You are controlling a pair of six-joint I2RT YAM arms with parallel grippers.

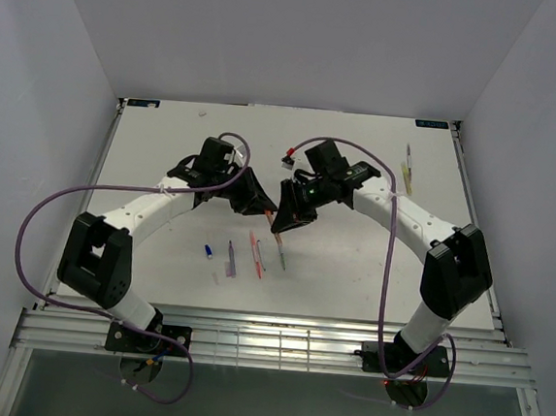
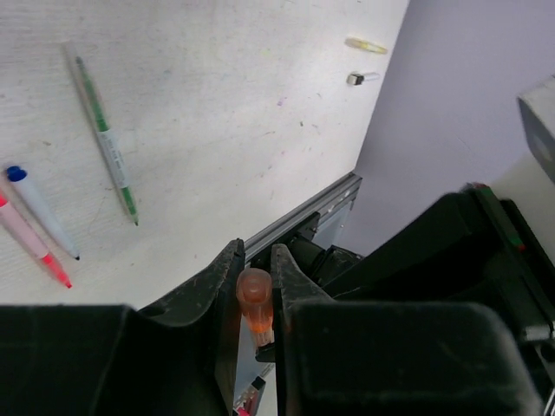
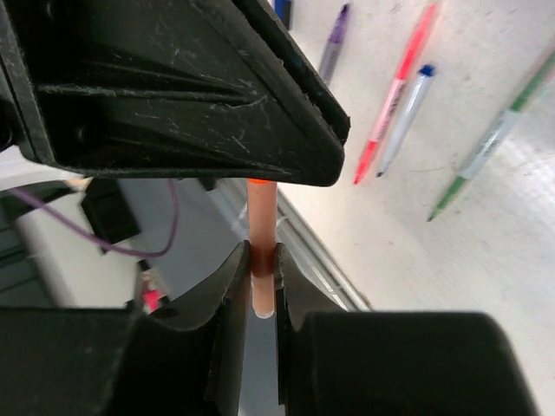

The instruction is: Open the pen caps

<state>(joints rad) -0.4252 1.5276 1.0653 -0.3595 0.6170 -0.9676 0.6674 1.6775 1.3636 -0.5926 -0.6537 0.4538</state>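
Note:
My left gripper (image 2: 255, 276) is shut on the orange pen cap (image 2: 255, 299), a short translucent tube held between both fingers. My right gripper (image 3: 262, 270) is shut on the orange pen body (image 3: 262, 221), which runs up to the left gripper's underside. In the top view the two grippers, left (image 1: 266, 209) and right (image 1: 279, 226), meet tip to tip above the table's middle. I cannot tell whether the cap has come off the pen. A loose blue cap (image 1: 209, 252) lies on the table.
On the table below lie a purple pen (image 1: 231, 258), a red pen (image 1: 254, 252), a white blue-ended pen (image 2: 39, 212) and a green pen (image 2: 104, 139). A yellow pen (image 1: 408, 167) lies at the far right. A metal rail (image 1: 267, 338) edges the near side.

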